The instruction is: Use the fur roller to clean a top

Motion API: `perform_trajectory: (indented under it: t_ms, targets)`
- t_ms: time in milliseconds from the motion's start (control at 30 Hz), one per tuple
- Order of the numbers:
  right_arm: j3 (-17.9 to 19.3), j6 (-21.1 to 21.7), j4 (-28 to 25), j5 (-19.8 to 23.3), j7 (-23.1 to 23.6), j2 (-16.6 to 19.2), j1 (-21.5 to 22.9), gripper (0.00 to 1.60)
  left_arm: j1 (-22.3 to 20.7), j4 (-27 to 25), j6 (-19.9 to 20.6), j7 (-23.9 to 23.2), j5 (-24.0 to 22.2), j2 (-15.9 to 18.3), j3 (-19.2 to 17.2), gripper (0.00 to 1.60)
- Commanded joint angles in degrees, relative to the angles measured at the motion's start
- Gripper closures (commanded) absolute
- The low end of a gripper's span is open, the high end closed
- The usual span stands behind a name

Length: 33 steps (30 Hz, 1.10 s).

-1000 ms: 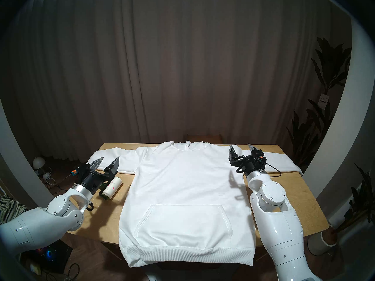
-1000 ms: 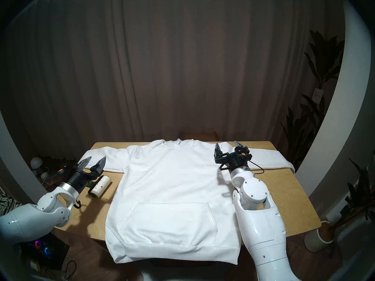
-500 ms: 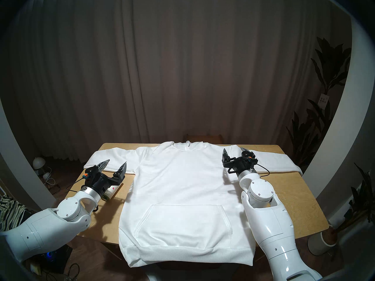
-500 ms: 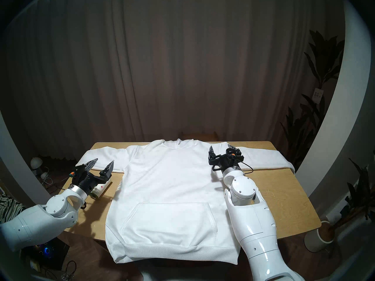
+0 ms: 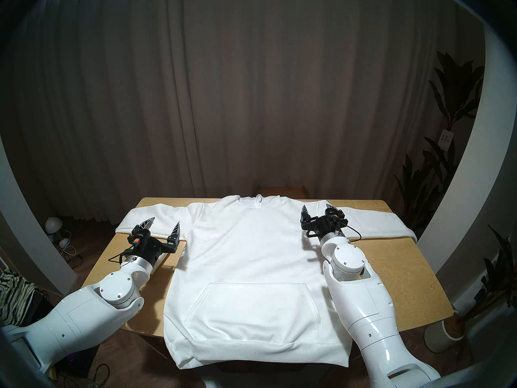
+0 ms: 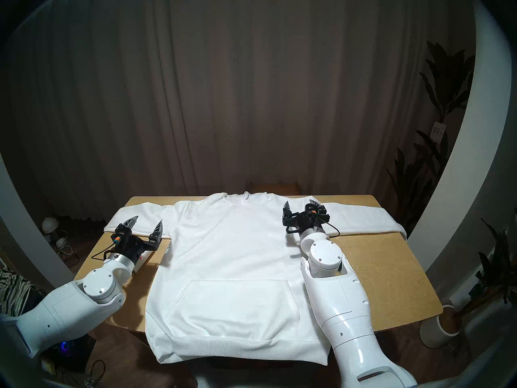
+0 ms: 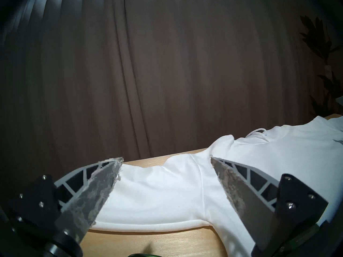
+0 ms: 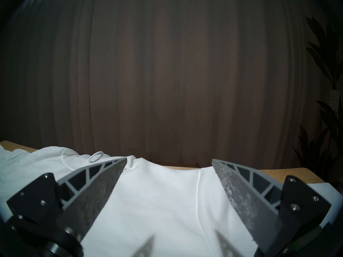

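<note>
The white hooded top [image 5: 251, 253] lies flat, front up, on the wooden table [image 5: 391, 267]. No red bits show on it. The fur roller lies left of the top and is mostly hidden under my left wrist. Only a white sliver [image 6: 141, 260] and a dark green edge [image 7: 141, 255] show. My left gripper [image 5: 165, 221] is open and empty, above the roller, its tips over the top's left sleeve [image 7: 157, 191]. My right gripper [image 5: 316, 206] is open and empty above the top's right shoulder [image 8: 157, 204].
A brown curtain [image 5: 251, 99] hangs behind the table. A chair back [image 5: 281, 190] stands at the far edge. A potted plant [image 5: 444, 331] stands on the floor at the right, a small lamp [image 5: 53, 225] and cables at the left.
Both arms swung inward. The left gripper moved right and forward over the roller, which now is nearly covered. The right gripper moved left onto the shoulder area. Both stayed open.
</note>
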Motion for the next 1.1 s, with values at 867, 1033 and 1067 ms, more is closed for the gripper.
perform_trajectory:
  t_ms: [867, 1033, 1067]
  targets:
    - [-1.7, -5.8, -0.2, 2.8, 1.2, -1.8, -0.2, 0.0, 5.2, -11.9, 3.9, 7.0, -0.9, 3.0, -4.1, 0.0]
    - [-3.5, -4.8, 1.0, 1.6, 1.7, -1.3, 1.2, 0.0, 5.5, -12.4, 3.2, 6.7, -0.6, 2.7, -3.8, 0.0]
    - [-3.5, -4.7, 1.0, 1.6, 1.6, -1.4, 1.2, 0.0, 5.3, -12.3, 3.2, 7.3, -0.1, 2.4, -3.8, 0.0]
